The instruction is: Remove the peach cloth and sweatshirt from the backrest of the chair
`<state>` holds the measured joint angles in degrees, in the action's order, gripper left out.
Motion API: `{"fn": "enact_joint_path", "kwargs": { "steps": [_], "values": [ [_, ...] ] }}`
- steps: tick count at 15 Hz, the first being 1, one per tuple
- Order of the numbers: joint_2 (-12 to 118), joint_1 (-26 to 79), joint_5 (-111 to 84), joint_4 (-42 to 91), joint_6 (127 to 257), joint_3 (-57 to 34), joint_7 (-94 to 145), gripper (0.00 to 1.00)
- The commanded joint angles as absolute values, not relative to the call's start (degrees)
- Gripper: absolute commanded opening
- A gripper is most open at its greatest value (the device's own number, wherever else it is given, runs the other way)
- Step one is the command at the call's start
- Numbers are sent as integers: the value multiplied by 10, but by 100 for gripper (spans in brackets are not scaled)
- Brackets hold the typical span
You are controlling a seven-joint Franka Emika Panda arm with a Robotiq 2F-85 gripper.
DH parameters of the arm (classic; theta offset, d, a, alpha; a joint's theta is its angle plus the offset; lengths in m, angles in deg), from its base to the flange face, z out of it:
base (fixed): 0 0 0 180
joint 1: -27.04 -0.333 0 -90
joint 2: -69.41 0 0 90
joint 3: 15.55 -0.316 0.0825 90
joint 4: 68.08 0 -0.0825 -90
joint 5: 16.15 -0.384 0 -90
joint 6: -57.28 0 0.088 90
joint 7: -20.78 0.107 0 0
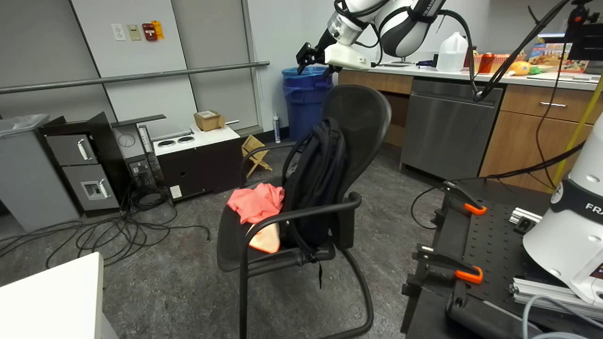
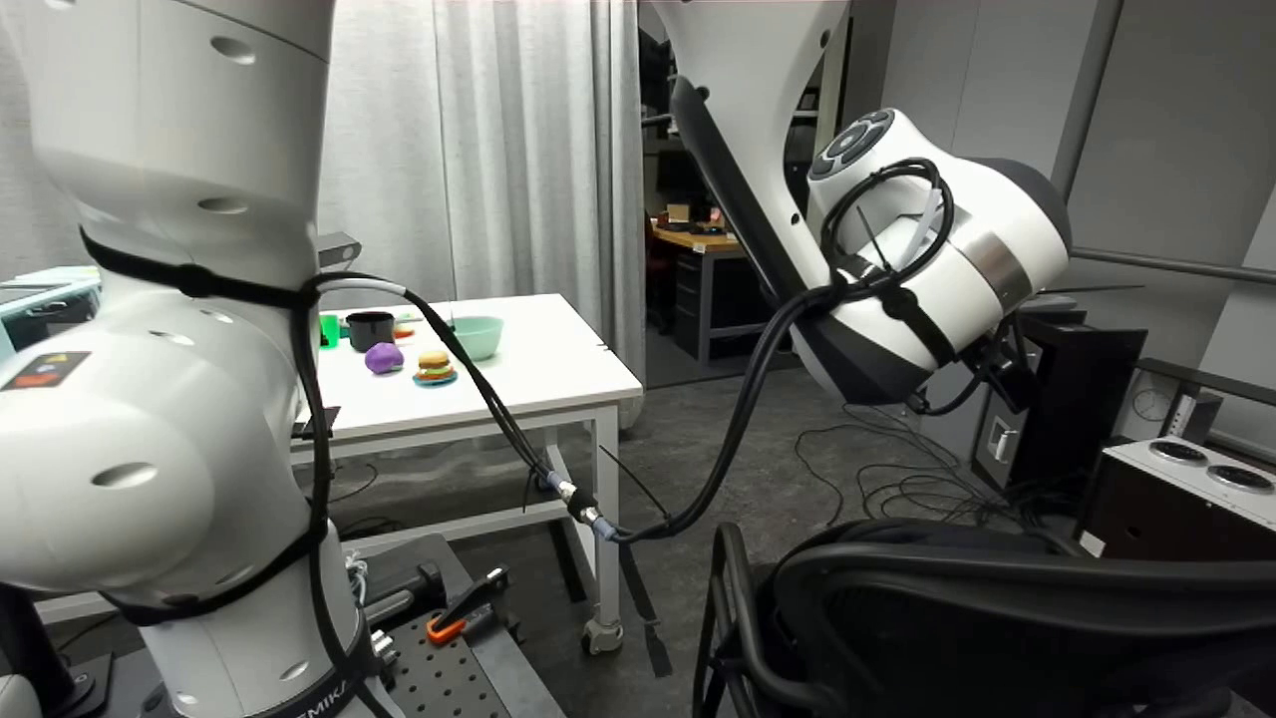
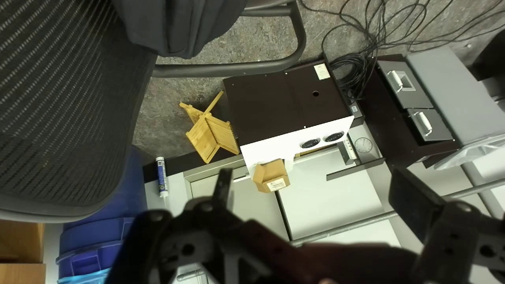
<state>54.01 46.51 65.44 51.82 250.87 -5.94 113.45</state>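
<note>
**One crumpled coral-peach cloth [image 1: 256, 202] on the seat [image 1: 230, 248] of one black mesh-backed chair [image 1: 362, 113]**

One pale peach fabric piece [image 1: 266, 238] is seen just beside it; one black backpack [image 1: 316, 176] is propped against the chair's back; jaws of the black two-finger gripper [image 3: 311, 181] are parted wide, well apart from the cloth; two orange-tipped black clamps [image 1: 475, 208] are counted on the black perforated table [image 1: 492, 235]; "FRA" and "EMIKA" are read on the white arm base [image 1: 560, 235].

Coral cloth [image 1: 258, 202], pale-peach fabric [image 1: 266, 238], black chair [image 1: 363, 123]
</note>
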Motion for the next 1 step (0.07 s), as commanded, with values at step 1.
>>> {"fn": "enact_joint_path", "kwargs": {
  "steps": [1],
  "values": [
    [545,461,558,545,2509,-59,1038,100]
  ]
}}
